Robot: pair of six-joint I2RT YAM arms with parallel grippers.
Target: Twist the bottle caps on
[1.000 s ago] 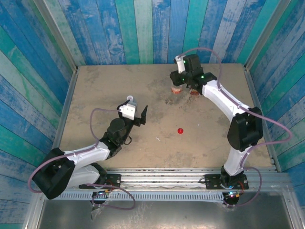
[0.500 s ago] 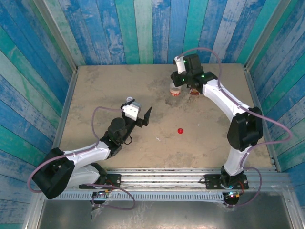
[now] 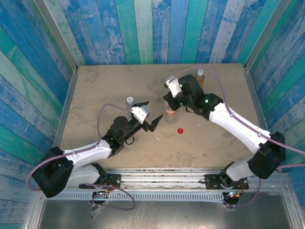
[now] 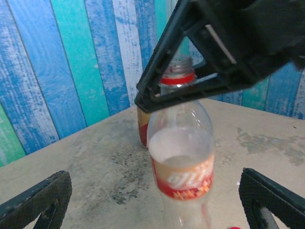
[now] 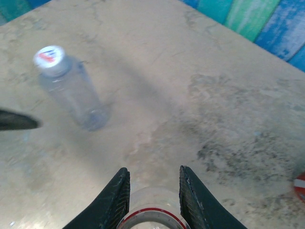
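Observation:
My right gripper (image 3: 170, 103) (image 5: 153, 171) is shut on the open neck of the clear bottle with the red-white label (image 3: 170, 113) (image 4: 183, 167), near the table's middle. My left gripper (image 3: 149, 114) (image 4: 152, 205) is open and faces that bottle from the left, its fingers (image 4: 35, 200) spread wide on either side and apart from it. A red bottle cap (image 3: 180, 130) lies on the table just right of the bottle. A capped clear bluish bottle (image 3: 128, 100) (image 5: 71, 93) stands to the left. The amber bottle (image 3: 200, 75) (image 4: 142, 125) stands at the back.
Blue and green plank walls (image 3: 143, 28) close in the sandy table (image 3: 95, 86) on three sides. A small white scrap (image 3: 157, 139) lies near the front. Open floor stretches across the back left and the right side.
The right gripper closed on the red-white label bottle at the back and carried it forward and left to the middle. The left gripper swung right toward it, staying open.

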